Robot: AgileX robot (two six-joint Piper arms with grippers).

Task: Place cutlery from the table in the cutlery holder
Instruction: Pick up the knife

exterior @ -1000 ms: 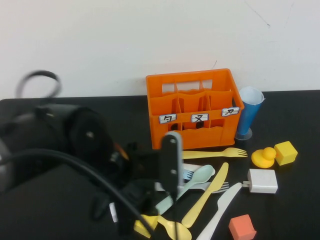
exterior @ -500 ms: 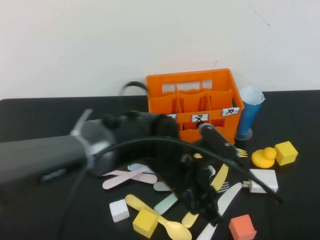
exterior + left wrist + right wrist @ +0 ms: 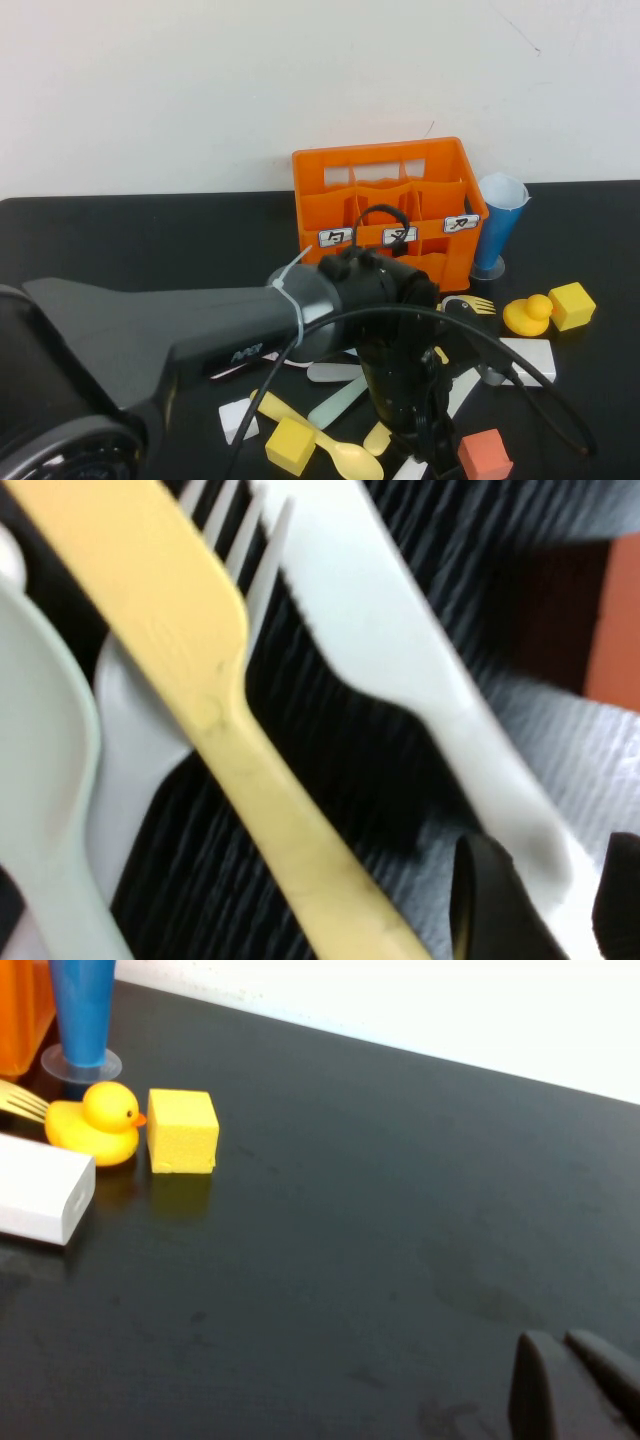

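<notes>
The orange cutlery holder stands at the back of the black table. Pastel cutlery lies in front of it: a yellow fork, a mint spoon and a yellow spoon. My left arm reaches across them, and the left gripper is low over the pile. In the left wrist view the left gripper is open, with the handle of a white knife between its jaws. A yellow knife and the mint spoon lie beside it. My right gripper is shut and empty above bare table.
A blue cup stands right of the holder. A yellow duck, a yellow cube, a white box and a red cube lie to the right. Another yellow cube and a white cube lie at the front.
My left arm has swung to the right across the cutlery and come down low, with its gripper now around the white knife's handle. The cutlery has not visibly moved.
</notes>
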